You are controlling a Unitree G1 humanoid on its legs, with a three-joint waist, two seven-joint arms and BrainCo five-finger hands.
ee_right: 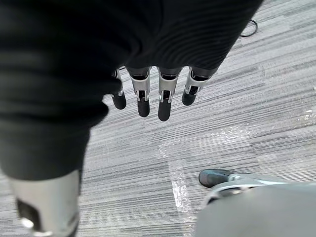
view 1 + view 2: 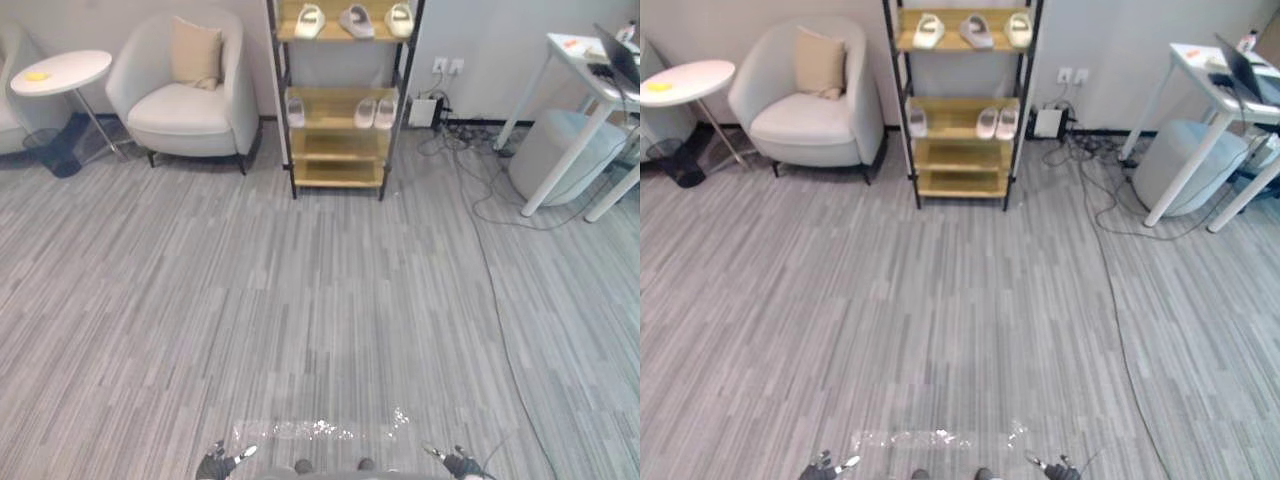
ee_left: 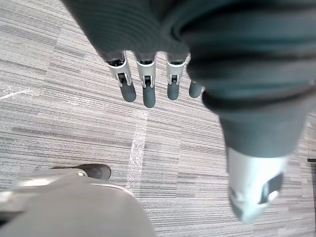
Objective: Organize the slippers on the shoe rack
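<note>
**Stereo and wrist views, far shoe rack.** One shoe rack (image 2: 338, 147) stands against the far wall between one armchair (image 2: 190, 95) and one white desk (image 2: 580, 60). It carries six slippers.

- **Top shelf in view (three):** left cream slipper (image 2: 309, 20), grey slipper (image 2: 357, 20) and right cream slipper (image 2: 399, 18).
- **Shelf below (three):** single slipper (image 2: 296, 110) at the left, and a pale pair (image 2: 376, 112) side by side at the right.

Long axes run front to back, with the grey one skewed. Toe direction cannot be told.

The left hand (image 3: 143, 74) and right hand (image 1: 163, 94) hang over the grey floor (image 2: 300, 300), fingers straight and slightly apart, holding nothing.
</note>
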